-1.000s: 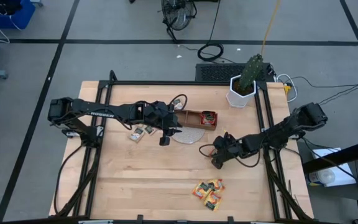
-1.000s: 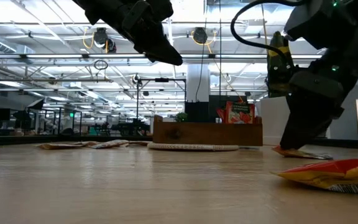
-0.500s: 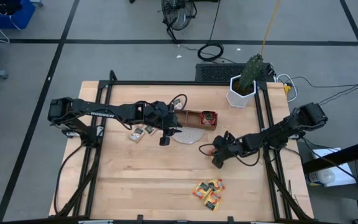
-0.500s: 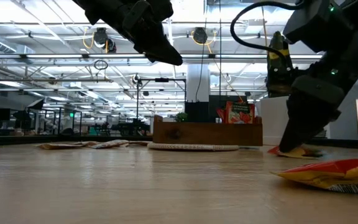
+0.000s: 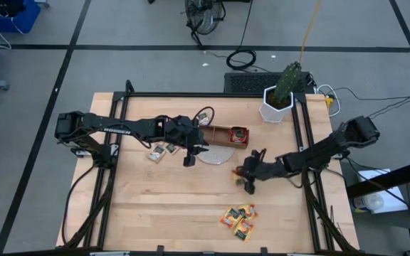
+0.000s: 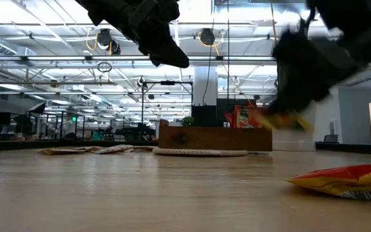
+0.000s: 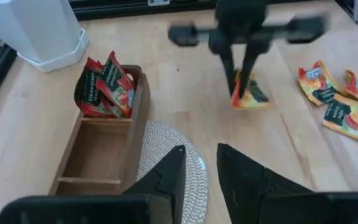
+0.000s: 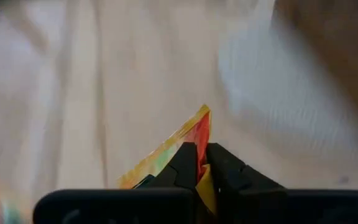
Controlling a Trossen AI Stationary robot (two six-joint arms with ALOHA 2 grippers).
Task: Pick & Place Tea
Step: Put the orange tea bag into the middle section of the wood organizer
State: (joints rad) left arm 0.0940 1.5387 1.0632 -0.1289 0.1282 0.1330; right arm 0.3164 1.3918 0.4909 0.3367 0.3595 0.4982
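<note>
High view: The right gripper (image 5: 242,175) is positioned over the table (image 5: 155,206), just right of the woven mat (image 5: 216,154). An orange-yellow sachet (image 5: 236,172) is pinched at its tip. A loose pile of orange-yellow sachets (image 5: 238,220) lies on the table near the front edge, well apart from the gripper. The left gripper (image 5: 188,160) is held at the left edge of the mat, beside the wooden tray (image 5: 223,135). Red sachets (image 5: 239,134) are stood in the tray's right-end compartment. Beige sachets (image 5: 160,151) lie on the table left of the tray. A white planter (image 5: 276,104) is placed at the back right.

Low view: The held sachet (image 6: 282,120) is seen clear of the table surface, in front of the tray (image 6: 214,137). One sachet of the pile (image 6: 341,181) lies in the foreground at the right. The left gripper (image 6: 172,59) is suspended above the table.

Left wrist view: The left gripper's fingers (image 7: 166,177) are seen apart, with nothing between them, above the mat (image 7: 166,152). The right gripper (image 7: 241,81) is seen farther off, closed on the hanging sachet (image 7: 246,93).

Right wrist view: The right gripper's fingers (image 8: 184,163) are pressed together on the sachet (image 8: 178,144), which is held edge-on above the table.
</note>
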